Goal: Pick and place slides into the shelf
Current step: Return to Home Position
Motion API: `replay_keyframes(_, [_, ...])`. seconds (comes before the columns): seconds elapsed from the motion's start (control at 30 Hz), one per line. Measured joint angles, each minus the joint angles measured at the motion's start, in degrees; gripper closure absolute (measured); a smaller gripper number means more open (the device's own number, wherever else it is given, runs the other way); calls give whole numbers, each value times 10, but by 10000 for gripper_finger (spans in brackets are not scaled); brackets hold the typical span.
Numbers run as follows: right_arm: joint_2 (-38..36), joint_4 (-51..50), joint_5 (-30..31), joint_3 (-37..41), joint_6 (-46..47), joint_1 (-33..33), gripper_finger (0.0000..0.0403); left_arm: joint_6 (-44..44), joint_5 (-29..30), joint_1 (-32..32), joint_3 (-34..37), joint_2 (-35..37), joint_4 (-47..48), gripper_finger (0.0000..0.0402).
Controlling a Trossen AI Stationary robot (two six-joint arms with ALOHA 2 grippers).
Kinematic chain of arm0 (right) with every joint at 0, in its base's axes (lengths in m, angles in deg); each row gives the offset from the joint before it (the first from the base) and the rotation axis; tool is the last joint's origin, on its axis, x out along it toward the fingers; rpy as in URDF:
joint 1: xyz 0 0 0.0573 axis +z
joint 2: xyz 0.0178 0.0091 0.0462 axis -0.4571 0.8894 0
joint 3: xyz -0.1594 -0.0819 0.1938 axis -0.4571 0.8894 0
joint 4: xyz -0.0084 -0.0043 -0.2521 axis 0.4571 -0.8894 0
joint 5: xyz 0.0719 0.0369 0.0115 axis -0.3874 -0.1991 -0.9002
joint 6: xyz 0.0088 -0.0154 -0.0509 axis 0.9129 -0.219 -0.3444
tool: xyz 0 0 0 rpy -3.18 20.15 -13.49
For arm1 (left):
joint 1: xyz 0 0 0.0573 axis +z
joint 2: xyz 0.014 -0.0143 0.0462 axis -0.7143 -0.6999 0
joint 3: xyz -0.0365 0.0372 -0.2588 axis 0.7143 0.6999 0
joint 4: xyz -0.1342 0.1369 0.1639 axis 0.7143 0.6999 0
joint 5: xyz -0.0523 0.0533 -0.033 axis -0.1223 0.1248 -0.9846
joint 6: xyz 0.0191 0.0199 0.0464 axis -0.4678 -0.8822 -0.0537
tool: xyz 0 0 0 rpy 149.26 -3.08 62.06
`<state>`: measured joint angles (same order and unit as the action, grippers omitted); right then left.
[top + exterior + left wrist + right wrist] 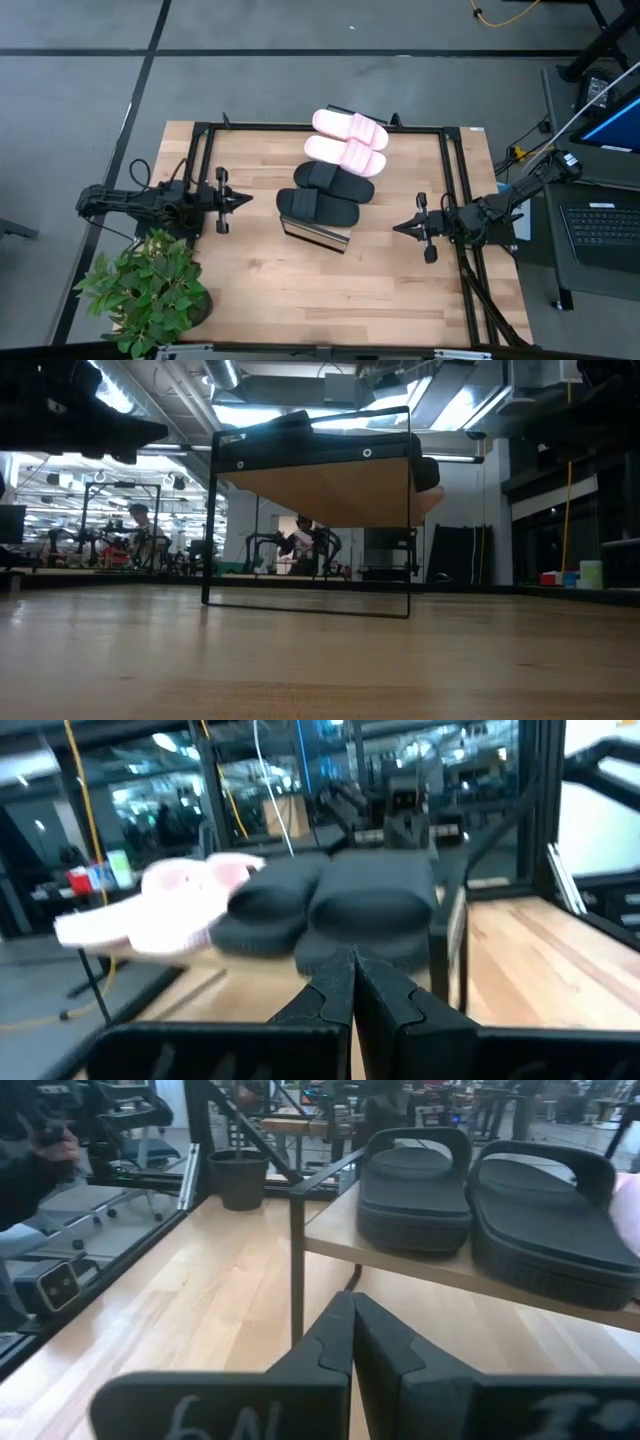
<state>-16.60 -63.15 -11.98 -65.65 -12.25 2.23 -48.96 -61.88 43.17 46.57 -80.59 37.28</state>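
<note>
All four slides sit in a row on the slanted shelf (318,232) in mid-table: two pale pink ones (349,126) (344,153) at the far end, two black ones (333,181) (317,206) nearer. The low view shows the shelf (330,490) from below on its black frame. My left gripper (243,199) hovers left of the shelf, shut and empty, pointing at it; its wrist view shows black slides (370,905) and both pink ones (165,900). My right gripper (399,228) hovers right of the shelf, shut, empty; its wrist view shows the black slides (415,1180) (555,1210).
A potted green plant (150,285) stands at the near left corner. A black metal frame (450,150) runs round the table's edges. A laptop (605,230) and cables lie off the right side. Bare wood (330,290) stretches across the near half.
</note>
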Motion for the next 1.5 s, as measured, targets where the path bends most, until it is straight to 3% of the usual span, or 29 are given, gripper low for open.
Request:
replay_keyframes(0.1, [0,0,-5,0,0,0,393,13,-6,0,0,19,49,401])
replay_keyframes(0.3, [0,0,-5,0,0,0,393,17,-17,0,0,18,52,401])
replay_keyframes(0.5, [0,0,-5,0,-1,0,393,39,-87,0,0,16,65,401])
replay_keyframes(1.5, [0,30,-1,0,25,0,393,39,-84,0,0,16,64,402])
